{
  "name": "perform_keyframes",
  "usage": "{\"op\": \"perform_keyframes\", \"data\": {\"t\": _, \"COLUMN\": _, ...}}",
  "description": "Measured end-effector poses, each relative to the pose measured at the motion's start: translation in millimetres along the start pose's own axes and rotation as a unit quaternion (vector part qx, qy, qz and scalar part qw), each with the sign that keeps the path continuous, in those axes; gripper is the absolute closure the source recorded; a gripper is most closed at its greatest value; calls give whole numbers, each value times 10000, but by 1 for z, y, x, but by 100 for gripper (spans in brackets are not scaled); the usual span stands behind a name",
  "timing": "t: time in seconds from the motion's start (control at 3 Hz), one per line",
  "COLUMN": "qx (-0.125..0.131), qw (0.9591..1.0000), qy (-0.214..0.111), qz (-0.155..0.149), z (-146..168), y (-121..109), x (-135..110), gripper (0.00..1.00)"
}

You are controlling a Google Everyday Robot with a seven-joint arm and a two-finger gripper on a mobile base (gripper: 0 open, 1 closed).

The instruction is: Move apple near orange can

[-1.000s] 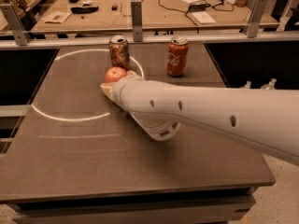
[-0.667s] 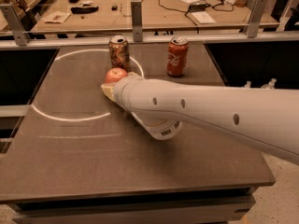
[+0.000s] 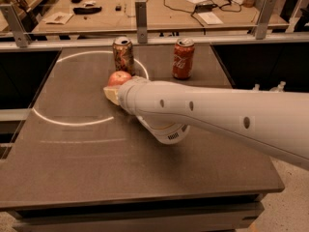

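The apple (image 3: 119, 78) is round and red-orange and sits on the dark table (image 3: 72, 149), just in front of the orange can (image 3: 124, 55), with a small gap between them. The orange can is brownish-orange with a silver top and stands upright at the back of the table. My gripper (image 3: 111, 94) is at the end of the white arm (image 3: 207, 115), which reaches in from the right. It lies against the apple's near side, and the arm hides most of it.
A red Coca-Cola can (image 3: 183, 58) stands upright to the right of the orange can. A white circle of light is reflected on the tabletop. A metal rail (image 3: 145, 41) runs behind the table, with a cluttered bench (image 3: 159, 11) beyond it.
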State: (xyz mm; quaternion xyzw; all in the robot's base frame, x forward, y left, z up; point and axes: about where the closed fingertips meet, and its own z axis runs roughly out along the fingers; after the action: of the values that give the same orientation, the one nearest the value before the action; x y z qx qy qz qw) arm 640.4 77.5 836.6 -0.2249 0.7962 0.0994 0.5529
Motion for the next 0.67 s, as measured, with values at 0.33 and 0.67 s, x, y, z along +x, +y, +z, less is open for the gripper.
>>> {"op": "perform_keyframes", "data": {"t": 0.33, "qx": -44, "qw": 10000, "qy": 40, "qz": 11, "z": 0, "y": 3, "x": 2, "gripper": 0}}
{"op": "perform_keyframes", "data": {"t": 0.67, "qx": -108, "qw": 9998, "qy": 161, "qz": 12, "z": -1, "y": 6, "x": 8, "gripper": 0}}
